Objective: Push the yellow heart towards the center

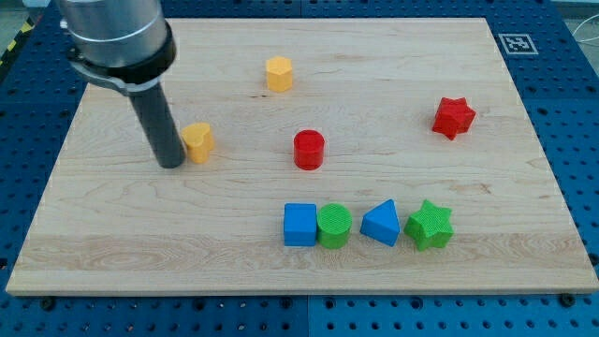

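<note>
The yellow heart (197, 141) lies on the wooden board (112, 234) at the view's left, a little above mid-height. My tip (170, 163) rests on the board just left of the heart, touching or almost touching its left side. The rod rises from there to the arm's dark body at the view's top left. A red cylinder (309, 149) stands near the board's middle, to the right of the heart.
A yellow hexagon block (279, 72) sits at the view's top centre. A red star (454, 116) is at the right. Along the bottom stand a blue cube (299, 225), a green cylinder (334, 225), a blue triangle (381, 223) and a green star (430, 225).
</note>
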Action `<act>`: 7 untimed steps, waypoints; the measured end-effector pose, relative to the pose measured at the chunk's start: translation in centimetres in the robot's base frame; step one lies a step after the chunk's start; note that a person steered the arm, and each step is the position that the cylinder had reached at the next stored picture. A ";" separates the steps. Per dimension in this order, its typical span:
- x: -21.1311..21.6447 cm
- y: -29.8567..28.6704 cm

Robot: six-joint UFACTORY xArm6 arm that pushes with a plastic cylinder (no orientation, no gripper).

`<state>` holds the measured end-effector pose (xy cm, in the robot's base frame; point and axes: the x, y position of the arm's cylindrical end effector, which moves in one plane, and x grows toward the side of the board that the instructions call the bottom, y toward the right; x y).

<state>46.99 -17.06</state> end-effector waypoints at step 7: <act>-2.3 0.0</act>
<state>44.73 -17.10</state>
